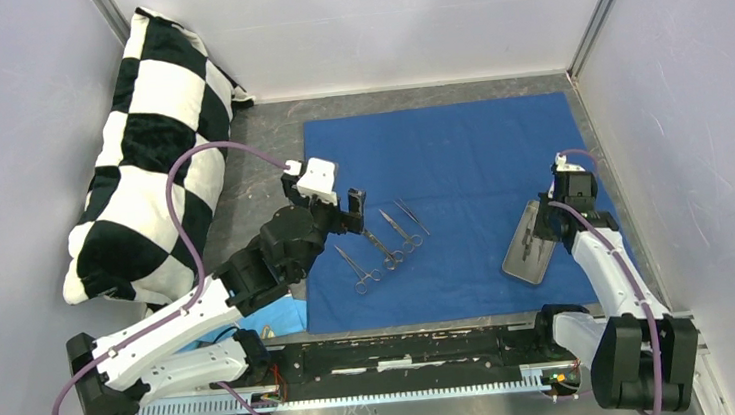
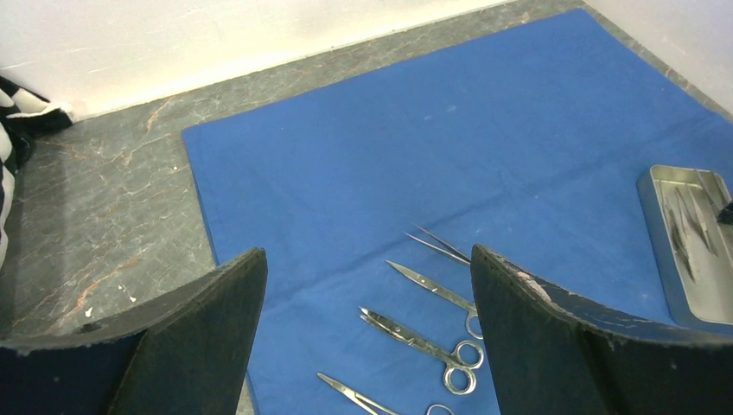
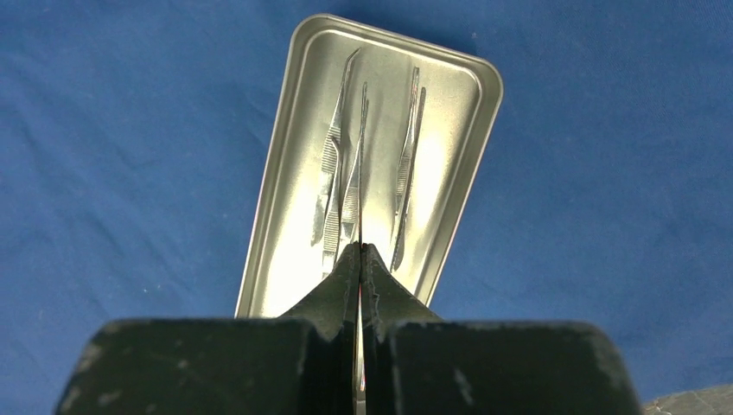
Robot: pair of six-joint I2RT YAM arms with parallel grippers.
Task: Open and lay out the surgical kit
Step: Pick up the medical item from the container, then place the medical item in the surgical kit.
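Right claw [image 3: 360, 250] pinches slim steel tweezers [image 3: 352, 194] above shiny rectangular tray [image 3: 385, 82]; left claw [image 2: 367, 253] gapes over smooth blue cloth [image 2: 389, 130].

White walls [image 1: 378, 26] enclosing a grey marbled tabletop [image 1: 263, 146], checkered pillow [image 1: 143, 157] leaning against the left wall, even light falling

Grey table [image 1: 267, 141] bears blue cloth [image 1: 459, 149], checkered pillow [image 1: 147, 136], pale scrap [image 1: 278, 319].

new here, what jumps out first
A dark blue cloth wrap lies flat at centre with silver scissor-like instruments on it. A black-and-white checkered pillow slumps far left. The right end effector is shut on thin silver tweezers over a rectangular steel tray at right.
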